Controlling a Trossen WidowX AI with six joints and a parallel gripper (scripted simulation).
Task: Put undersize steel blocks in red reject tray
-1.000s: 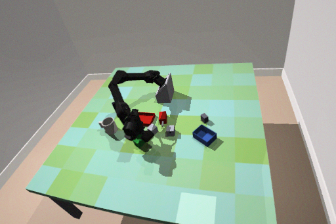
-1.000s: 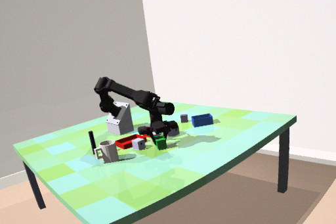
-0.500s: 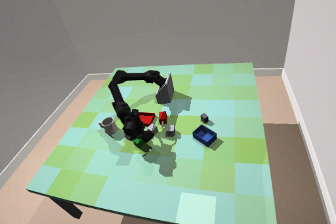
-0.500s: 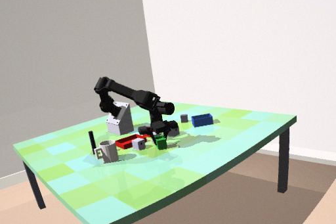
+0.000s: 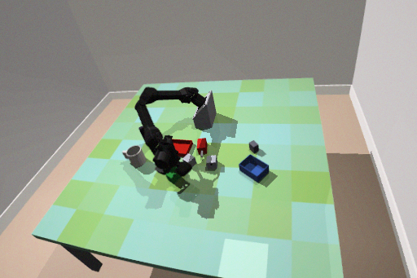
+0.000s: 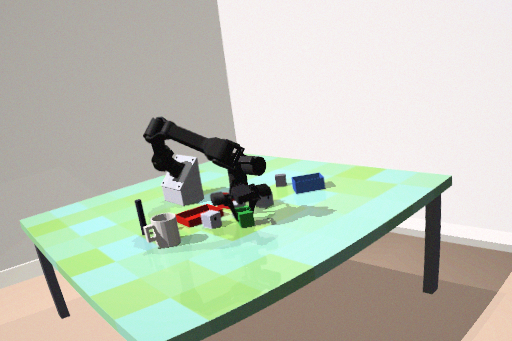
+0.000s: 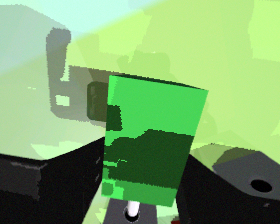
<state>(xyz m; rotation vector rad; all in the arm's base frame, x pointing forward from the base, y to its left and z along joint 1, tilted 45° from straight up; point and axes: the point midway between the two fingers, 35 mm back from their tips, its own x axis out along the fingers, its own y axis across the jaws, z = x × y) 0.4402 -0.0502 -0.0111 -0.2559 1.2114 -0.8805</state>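
Green patchwork tabletop (image 5: 261, 116) (image 6: 150, 277), and the tool (image 5: 176, 174) (image 6: 244, 214) (image 7: 143, 141) has the green gauge (image 5: 173, 174) (image 6: 245, 217) (image 7: 153, 115) gripped, pin by the bore below it, so probably mid-test: line up, push gently.

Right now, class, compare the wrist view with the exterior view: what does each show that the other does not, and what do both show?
Only the wrist view: the pale pin and the dark hole by its end.

Only the exterior view: the mug and the blue tray.

Both: the green gauge, held in the claw.
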